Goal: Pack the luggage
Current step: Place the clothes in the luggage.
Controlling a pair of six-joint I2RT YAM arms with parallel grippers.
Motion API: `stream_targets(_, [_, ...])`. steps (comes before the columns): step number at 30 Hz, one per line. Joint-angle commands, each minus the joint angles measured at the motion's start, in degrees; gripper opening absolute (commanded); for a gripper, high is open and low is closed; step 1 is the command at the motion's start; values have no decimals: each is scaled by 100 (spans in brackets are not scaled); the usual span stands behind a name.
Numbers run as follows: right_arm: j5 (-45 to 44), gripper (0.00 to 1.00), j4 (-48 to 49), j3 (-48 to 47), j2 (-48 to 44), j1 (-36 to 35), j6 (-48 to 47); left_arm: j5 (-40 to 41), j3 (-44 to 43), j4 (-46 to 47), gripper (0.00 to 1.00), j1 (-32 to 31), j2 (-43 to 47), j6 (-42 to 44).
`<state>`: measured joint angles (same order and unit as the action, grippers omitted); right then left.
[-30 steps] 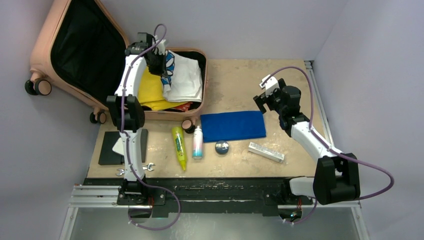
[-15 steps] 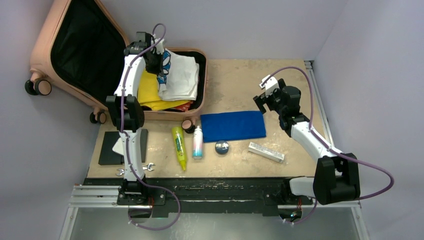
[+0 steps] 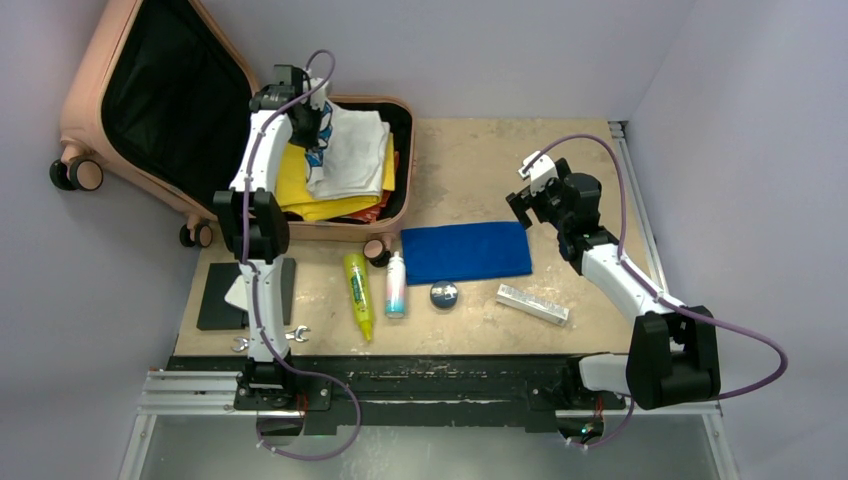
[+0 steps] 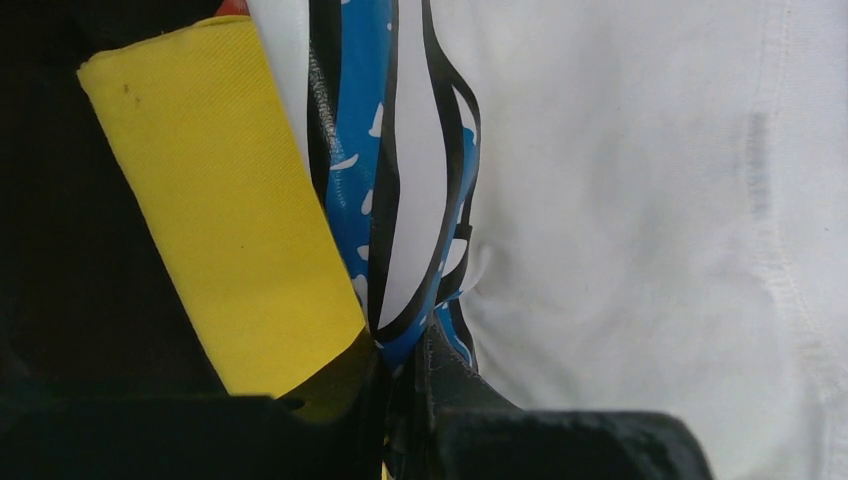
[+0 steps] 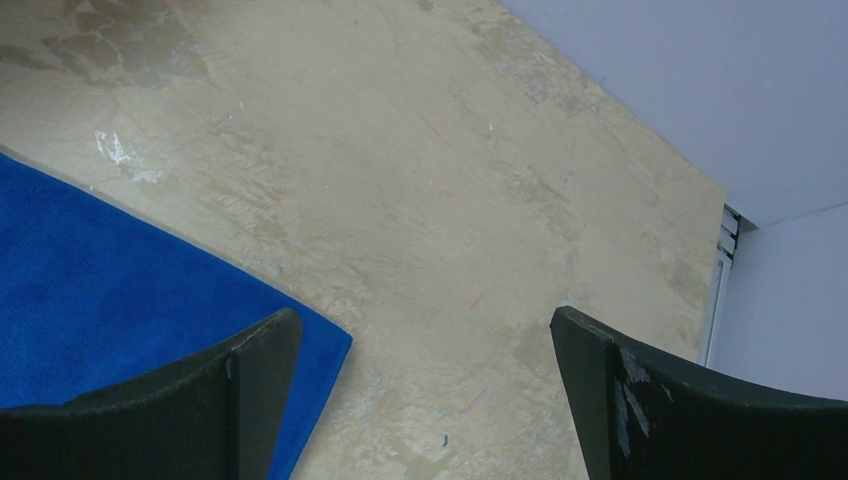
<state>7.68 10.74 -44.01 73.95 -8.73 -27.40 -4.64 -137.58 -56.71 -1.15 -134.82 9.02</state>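
As seen from above, the luggage [image 3: 88, 70] lies open beneath the left tool [image 3: 305, 118], which is clenched on a white printed garment [image 3: 352, 155] lying over a yellow cloth [image 3: 296, 182]. The placing step is judged to be in hand, so release and withdrawal are called for next. The right tool [image 3: 527, 186] is held spread and empty, with a blue towel [image 3: 465, 252] just short of it on the surface [image 3: 470, 160].

From the left wrist, the pinch of the left tool [image 4: 400, 350] on the garment's [image 4: 640, 200] blue-and-black printed fold is revealed, with the yellow cloth [image 4: 225, 220] to the tool's left.

From the right wrist, only the towel's [image 5: 110, 290] corner is shown beside the left finger of the right tool [image 5: 420, 345], with bare surface [image 5: 420, 160] between the jaws.
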Motion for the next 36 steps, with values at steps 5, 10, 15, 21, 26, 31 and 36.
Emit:
stream_targets(5, [145,99,169,39,-38,-32,70,831,-132,489,18,115,-140,373])
stream_targets(10, [159,99,170,42,-30,-32,76,1252,109,802,92,313,92,338])
stream_targets(15, [172,99,151,28,-29,-32,79,1406,272,1065,96,352,394,291])
stream_targets(21, [163,99,131,23,-17,-32,82,311,1342,1633,83,352,1222,213])
stream_targets(26, [162,99,143,57,-40,-32,61,186,2212,1411,72,359,1645,387])
stream_targets(31, [198,99,141,42,11,-32,75,445,3492,1763,42,369,2188,683])
stream_targets(36, [220,99,132,35,29,-32,73,707,4289,2155,28,370,2380,774])
